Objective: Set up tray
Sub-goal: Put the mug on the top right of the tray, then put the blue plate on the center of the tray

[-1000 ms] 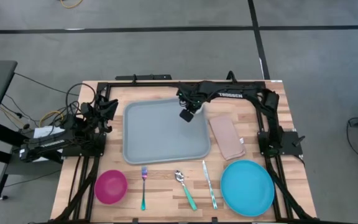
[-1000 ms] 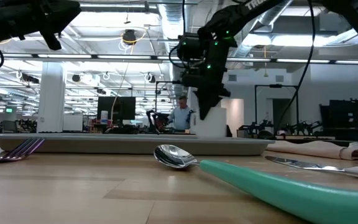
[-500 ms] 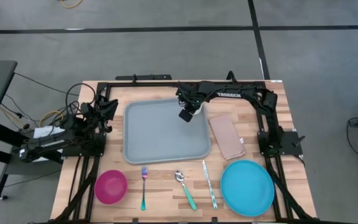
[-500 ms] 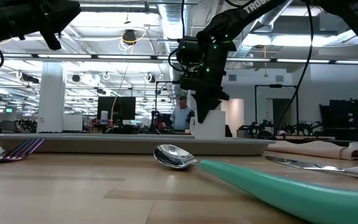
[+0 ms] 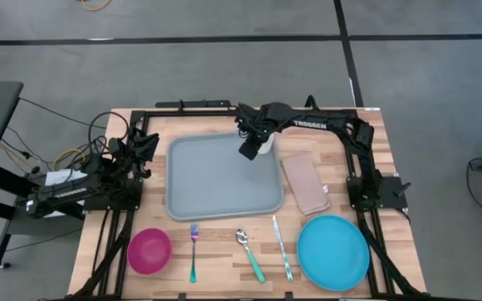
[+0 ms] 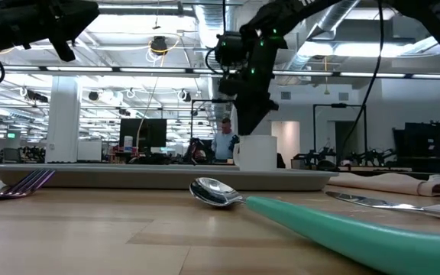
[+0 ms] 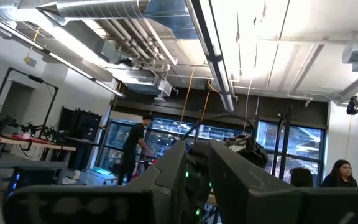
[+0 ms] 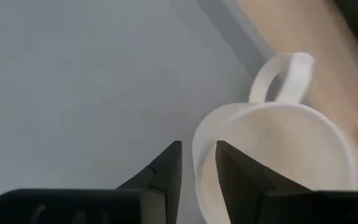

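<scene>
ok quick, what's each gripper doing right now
Left gripper: parked at the table's left edge, holding nothing; slightly open.
Right gripper: open, fingers straddling the rim of the white mug on the tray.

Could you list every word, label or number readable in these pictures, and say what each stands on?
"TROSSEN": white letters on the right arm, read in the high view.
Nothing else is readable: the tray, mug, cutlery, plate and bowl carry no visible text, and the signs in the room behind the table are too small to read.
</scene>
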{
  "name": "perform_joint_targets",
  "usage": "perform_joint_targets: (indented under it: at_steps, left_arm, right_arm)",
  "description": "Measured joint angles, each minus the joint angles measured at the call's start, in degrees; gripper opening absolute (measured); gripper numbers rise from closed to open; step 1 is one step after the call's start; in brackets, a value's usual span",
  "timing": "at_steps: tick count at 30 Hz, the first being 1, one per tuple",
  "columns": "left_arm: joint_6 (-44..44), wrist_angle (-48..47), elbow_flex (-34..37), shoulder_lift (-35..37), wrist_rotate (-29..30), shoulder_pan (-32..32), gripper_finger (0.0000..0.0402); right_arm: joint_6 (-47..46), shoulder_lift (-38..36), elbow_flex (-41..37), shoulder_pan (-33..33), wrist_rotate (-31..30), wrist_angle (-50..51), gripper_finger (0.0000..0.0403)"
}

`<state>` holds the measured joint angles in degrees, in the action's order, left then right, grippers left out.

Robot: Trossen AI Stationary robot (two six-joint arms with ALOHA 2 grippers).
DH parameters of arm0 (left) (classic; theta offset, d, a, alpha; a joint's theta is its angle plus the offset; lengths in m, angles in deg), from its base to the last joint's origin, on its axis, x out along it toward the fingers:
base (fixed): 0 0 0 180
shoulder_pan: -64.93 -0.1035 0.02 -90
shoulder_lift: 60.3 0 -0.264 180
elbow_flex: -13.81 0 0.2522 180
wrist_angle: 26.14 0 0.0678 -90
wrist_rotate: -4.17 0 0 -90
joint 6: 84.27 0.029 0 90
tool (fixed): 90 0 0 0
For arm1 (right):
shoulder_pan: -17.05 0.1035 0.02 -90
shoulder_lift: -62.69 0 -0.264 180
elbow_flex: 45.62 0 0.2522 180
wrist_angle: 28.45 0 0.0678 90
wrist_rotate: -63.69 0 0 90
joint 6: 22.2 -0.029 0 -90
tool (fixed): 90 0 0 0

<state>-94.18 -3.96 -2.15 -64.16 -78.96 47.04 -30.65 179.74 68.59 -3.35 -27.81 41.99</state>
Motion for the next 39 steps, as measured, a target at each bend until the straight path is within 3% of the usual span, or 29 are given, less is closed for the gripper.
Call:
perform_joint_targets:
  at_steps: [13, 19, 23, 27, 34, 39]
  left_arm:
    - [0.0, 0.0, 0.0, 0.0, 0.0, 0.0, 0.0057]
    - [0.0, -0.8, 0.0, 0.0, -0.2, 0.0, 0.0057]
    - [0.0, -1.8, 0.0, 0.0, -0.3, 0.0, 0.0057]
    - [0.0, -2.6, 0.0, 0.1, -0.4, 0.0, 0.0057]
    - [-1.9, -3.1, 0.0, 0.1, -0.3, 0.0, 0.0057]
    - [-3.3, -3.1, 0.0, 0.1, -0.3, 0.0, 0.0057]
  right_arm:
    - [-0.1, -0.2, 21.8, 3.5, 0.0, 33.5, 0.0104]
    - [0.3, -4.1, 20.6, 10.1, 2.4, 33.1, 0.0104]
    - [0.8, -8.3, 16.0, 15.5, 2.9, 33.0, 0.0104]
    - [-5.1, -14.9, 7.4, 20.0, 1.3, 32.9, 0.0103]
    - [-19.9, -28.0, -16.8, 26.2, 1.8, 32.4, 0.0103]
    - [-31.0, -38.0, -33.8, 30.7, 5.3, 25.4, 0.0103]
